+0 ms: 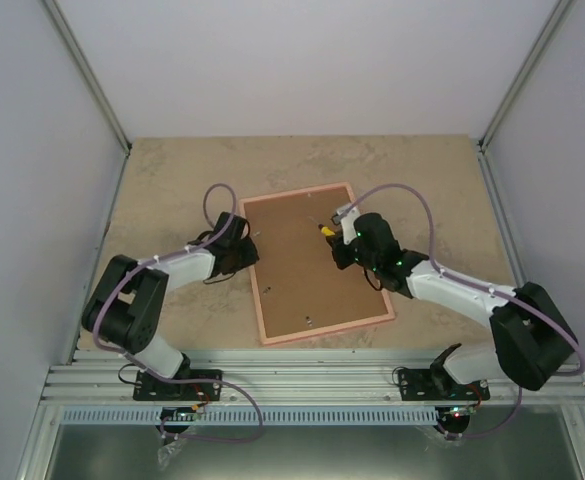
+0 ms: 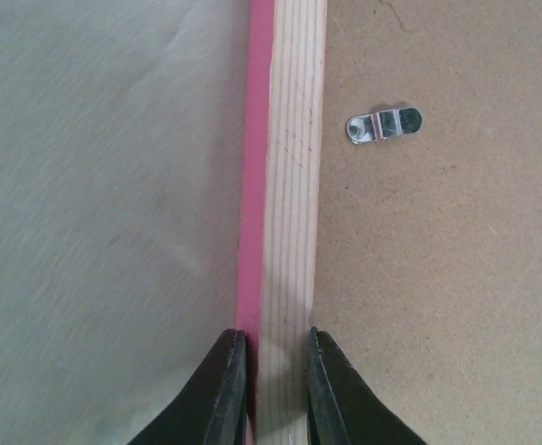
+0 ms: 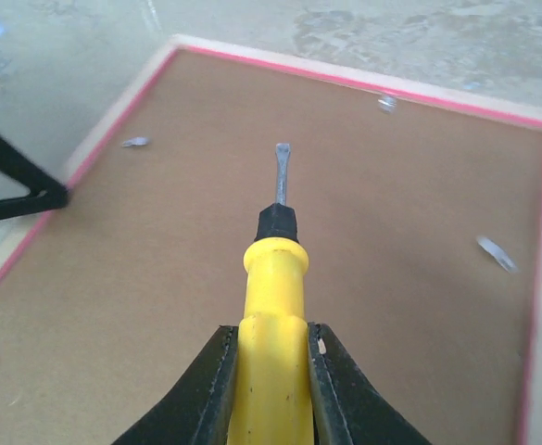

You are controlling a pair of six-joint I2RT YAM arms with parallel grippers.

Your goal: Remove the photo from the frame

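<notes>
left end effector (image 2: pixel 274 350) at bottom, black fingers (image 2: pixel 222 389) pinching the frame (image 2: pixel 289 185) by its pale wooden rail from both sides, pink outer edge running straight up, brown backing board (image 2: pixel 437 278) right of it, small metal clip (image 2: pixel 383 124) on the board near the rail, beige bench (image 2: pixel 104 232) left

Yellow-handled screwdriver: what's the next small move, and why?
Probably ease the blade forward to the small metal clip by the far rail: the right hand holds the yellow-handled screwdriver over bare brown fibreboard backing, touching no clip, while the left hand clamps the pink frame's side rail.
</notes>
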